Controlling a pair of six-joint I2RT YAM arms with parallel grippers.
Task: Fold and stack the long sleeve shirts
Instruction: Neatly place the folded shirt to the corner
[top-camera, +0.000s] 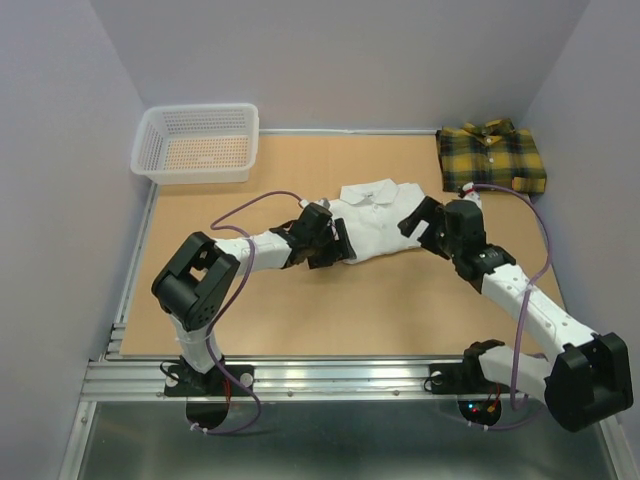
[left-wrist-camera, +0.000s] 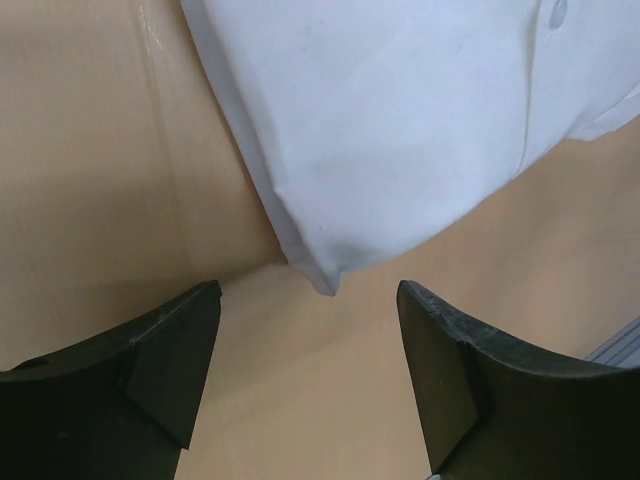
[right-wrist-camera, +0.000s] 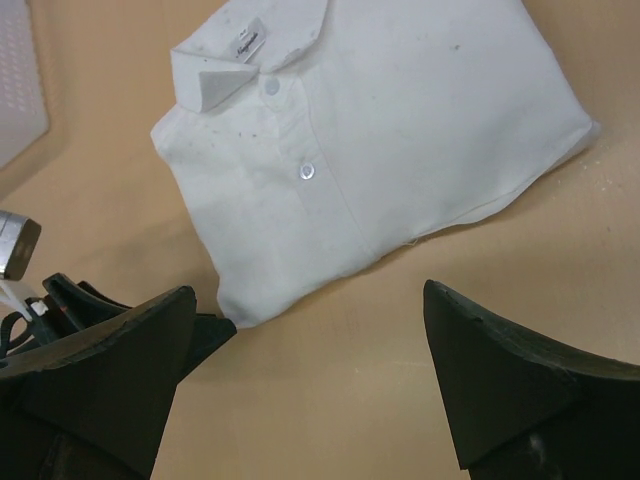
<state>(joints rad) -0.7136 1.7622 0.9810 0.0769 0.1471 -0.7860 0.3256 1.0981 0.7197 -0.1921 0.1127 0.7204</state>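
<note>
Now both claws are wide open, holding nothing. L claw (left-wrist-camera: 308, 290) & R claw (right-wrist-camera: 308, 290) sit at each end of the folded white shirt (top-camera: 375, 222), mid table (top-camera: 300, 320), its long way running left-right. Plaid shirt (top-camera: 491, 155) lies far right, closer to R claw. Basket (top-camera: 160, 165) is far left, not in the way.

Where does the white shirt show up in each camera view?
Top external: white shirt in the middle, below-left of the plaid shirt.
Left wrist: upper middle and right, a folded corner pointing down toward the jaws.
Right wrist: upper centre, collar at top left.
Shared landmark: its button row, top right in left wrist, left of centre in right wrist.
</note>
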